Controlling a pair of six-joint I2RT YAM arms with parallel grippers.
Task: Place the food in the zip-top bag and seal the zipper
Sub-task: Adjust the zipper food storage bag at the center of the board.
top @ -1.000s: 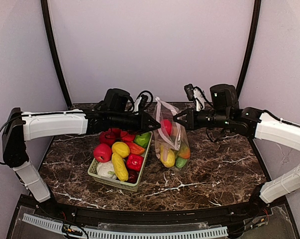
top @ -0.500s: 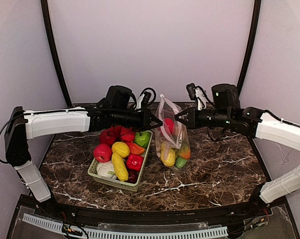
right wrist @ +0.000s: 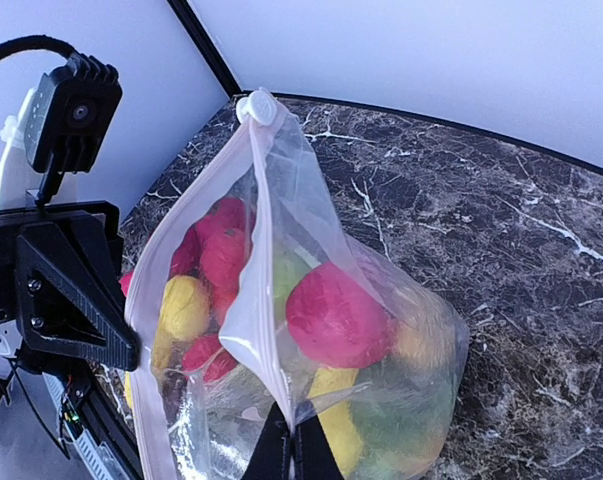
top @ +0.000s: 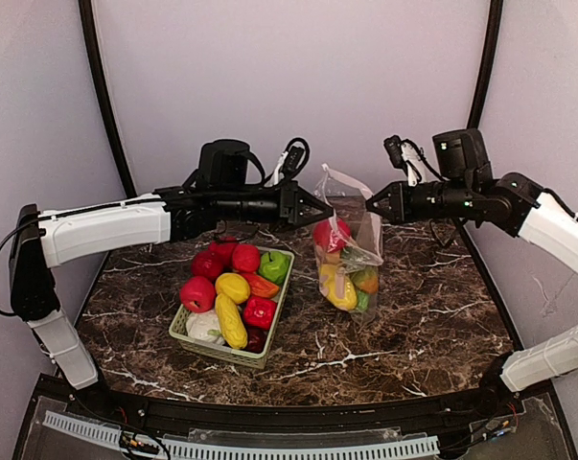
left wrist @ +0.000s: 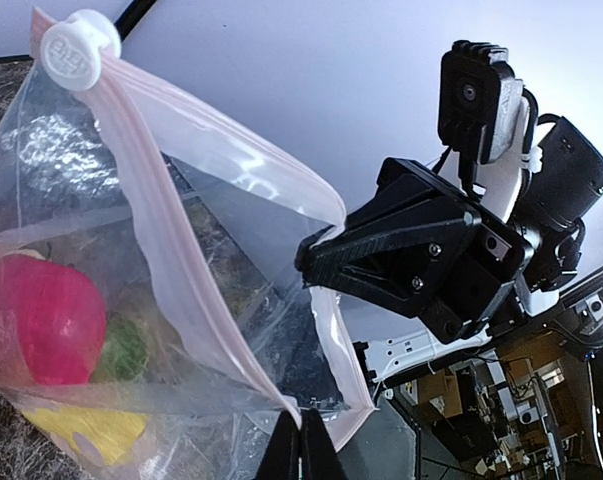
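— Both arms had come up since a second before, and the zip-top bag [top: 351, 259] had gone up and to the right with them, away from the basket [top: 221, 353].
— How were the grippers set?
— The left gripper [top: 319, 204] had its black fingers closed on one lip of the bag's mouth. The right gripper [top: 370, 204] pinched the opposite lip. Each wrist view showed the tips clamped on the pink zipper [left wrist: 181, 265] strip, with the thin clear film held up between them and the mouth parted.
— And the slider?
— The small round white slider [left wrist: 78, 45] sat at the strip's end, at the bag's top corner.
— Where was the food [right wrist: 336, 315]?
— Partly in the bag: a glossy red fruit [top: 329, 233] was near the top, with a yellow piece [top: 338, 287] under it and an orange piece [top: 367, 280] beside it. The rest lay heaped in the pale green slatted basket to the left, including a red apple [top: 198, 293], a lemon [top: 233, 287], a red pepper [top: 260, 311], a green pepper [top: 274, 265] and a white piece [top: 204, 328].
— Was the bag resting on the table?
— I couldn't tell whether its bottom touched the dark, white-veined marble table [top: 423, 335].
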